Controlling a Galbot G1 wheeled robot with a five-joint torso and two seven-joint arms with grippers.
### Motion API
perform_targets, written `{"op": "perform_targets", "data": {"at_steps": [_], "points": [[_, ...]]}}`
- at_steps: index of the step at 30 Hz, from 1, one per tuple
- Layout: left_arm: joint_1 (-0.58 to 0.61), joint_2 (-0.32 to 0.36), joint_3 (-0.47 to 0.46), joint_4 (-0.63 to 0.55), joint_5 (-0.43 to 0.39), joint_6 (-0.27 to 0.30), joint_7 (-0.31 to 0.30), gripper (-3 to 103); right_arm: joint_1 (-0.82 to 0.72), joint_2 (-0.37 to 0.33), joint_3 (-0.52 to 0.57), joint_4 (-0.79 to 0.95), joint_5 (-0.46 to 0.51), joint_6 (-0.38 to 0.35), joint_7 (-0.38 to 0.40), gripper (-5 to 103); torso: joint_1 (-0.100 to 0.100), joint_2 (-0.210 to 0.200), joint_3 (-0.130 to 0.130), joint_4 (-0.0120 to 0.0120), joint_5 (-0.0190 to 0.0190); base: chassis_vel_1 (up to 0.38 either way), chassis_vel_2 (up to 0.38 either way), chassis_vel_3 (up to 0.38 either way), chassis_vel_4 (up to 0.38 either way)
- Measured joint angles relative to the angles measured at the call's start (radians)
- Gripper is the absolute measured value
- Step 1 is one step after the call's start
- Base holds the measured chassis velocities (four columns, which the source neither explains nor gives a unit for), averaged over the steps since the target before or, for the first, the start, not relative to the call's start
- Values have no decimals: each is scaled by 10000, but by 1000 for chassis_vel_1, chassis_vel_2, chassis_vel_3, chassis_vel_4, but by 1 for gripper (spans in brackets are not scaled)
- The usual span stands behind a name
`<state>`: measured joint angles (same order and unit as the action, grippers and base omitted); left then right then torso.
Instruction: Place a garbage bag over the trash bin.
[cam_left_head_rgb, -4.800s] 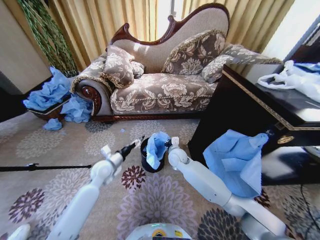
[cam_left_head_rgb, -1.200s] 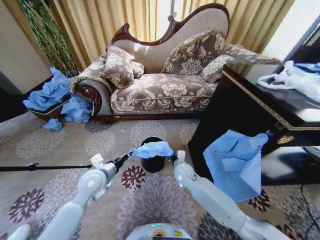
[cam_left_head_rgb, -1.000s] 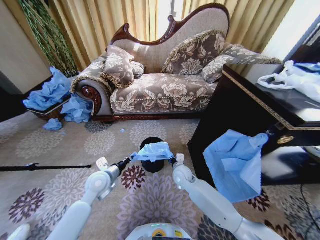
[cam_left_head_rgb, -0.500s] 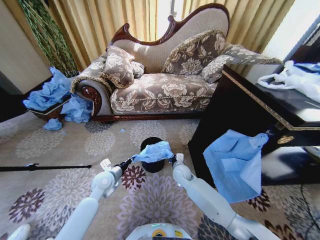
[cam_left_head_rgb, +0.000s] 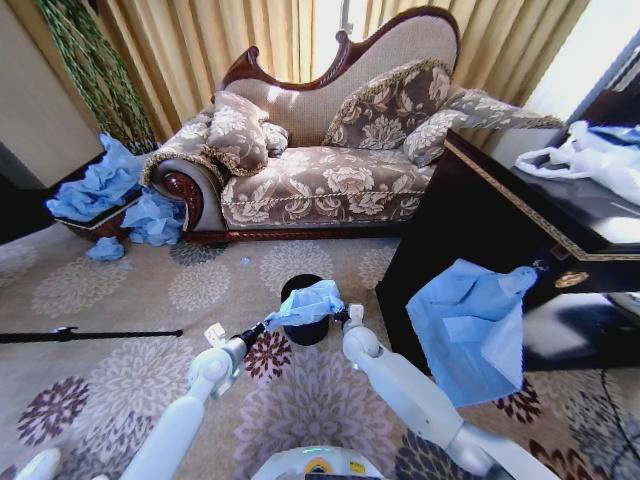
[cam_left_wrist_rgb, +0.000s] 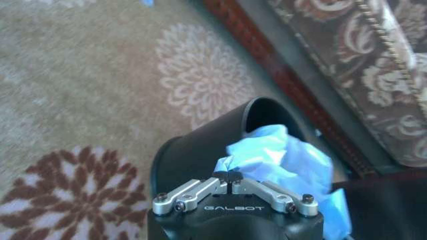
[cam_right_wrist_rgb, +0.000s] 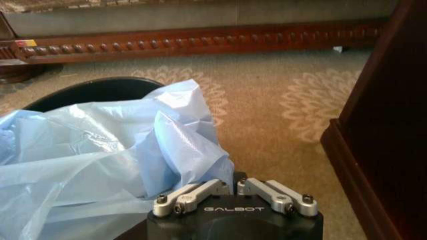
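Two grippers stretch one garbage bag (cam_left_head_rgb: 306, 303) just above one trash bin (cam_left_head_rgb: 303, 330) at lower centre of the head view, on the patterned carpet before the sofa (cam_left_head_rgb: 320, 150). The left gripper (cam_left_head_rgb: 263, 325) is clenched on the bag's left edge, the right gripper (cam_left_head_rgb: 337, 317) on its right edge, each about equally near the bin. The bag's long axis runs left to right between them, and the bin's open mouth lies directly beneath and slightly beyond, its far rim uncovered. Lowering the bag evenly looks like the deciding move. One larger blue sheet (cam_left_head_rgb: 470, 320) drapes the dark desk (cam_left_head_rgb: 520, 215) at right.
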<state>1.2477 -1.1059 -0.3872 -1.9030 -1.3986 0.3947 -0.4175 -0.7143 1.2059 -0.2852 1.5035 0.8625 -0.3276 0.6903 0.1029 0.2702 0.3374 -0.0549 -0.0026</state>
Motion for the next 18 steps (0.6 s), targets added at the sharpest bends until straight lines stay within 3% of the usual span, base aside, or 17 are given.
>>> {"op": "perform_targets", "data": {"at_steps": [3,4,9,14,18], "points": [[139,255,-99,-702,-243,257,-165,0,-122,-347,-25,656,382,-212,354,0,-1,0,-1,0,0,0,0,0,0],[326,347,-131,-1193,-501,392,-586,0,-343,-525,-42,1072,586,-346,593,0,-1,0,-1,-1,0,0,0,0,0],[686,345,-180,-1629,-661,505,-1066,0,-750,-502,57,1186,662,-432,685,0,-2,0,-2,0,1,0,0,0,0],[705,152,-83,-1269,-486,476,-1140,0,-918,-200,171,618,302,-250,386,0,-1,0,-1,0,0,0,0,0,0],[318,-200,128,-333,-197,156,-948,0,-880,132,335,-102,-112,76,-68,0,-1,0,-1,-1,0,0,0,0,0]]}}
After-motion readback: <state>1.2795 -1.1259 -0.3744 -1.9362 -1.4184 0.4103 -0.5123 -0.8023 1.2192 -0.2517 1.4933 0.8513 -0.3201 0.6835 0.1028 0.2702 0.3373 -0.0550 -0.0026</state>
